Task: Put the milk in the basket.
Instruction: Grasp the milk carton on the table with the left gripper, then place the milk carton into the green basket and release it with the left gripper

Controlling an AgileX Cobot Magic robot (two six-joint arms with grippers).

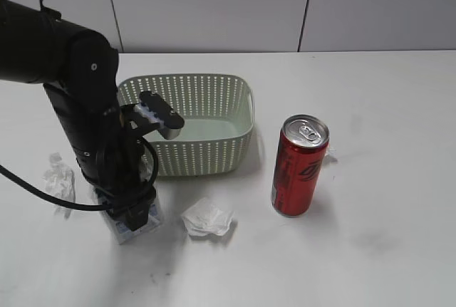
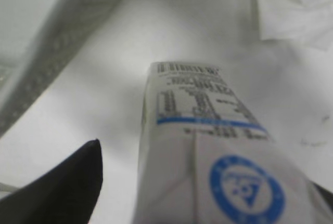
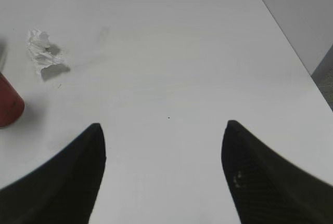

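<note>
One arm is close enough to matter: the left gripper (image 1: 134, 219) has its fingers spread either side of the milk (image 2: 208, 151), not visibly pressing it. The carton stands on the table, its long axis running away between the fingers, just in front of the basket (image 1: 235, 118). The right gripper (image 3: 162, 177) hangs open, well apart from it.

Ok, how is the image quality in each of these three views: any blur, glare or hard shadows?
Exterior view: sharp and evenly lit, with soft shadows beside the red can and basket. Left wrist view: the milk fills the frame so close that its print and the basket wall are blurred. Right wrist view: the table looks slightly washed out; the right gripper reads as a dark silhouette.
</note>
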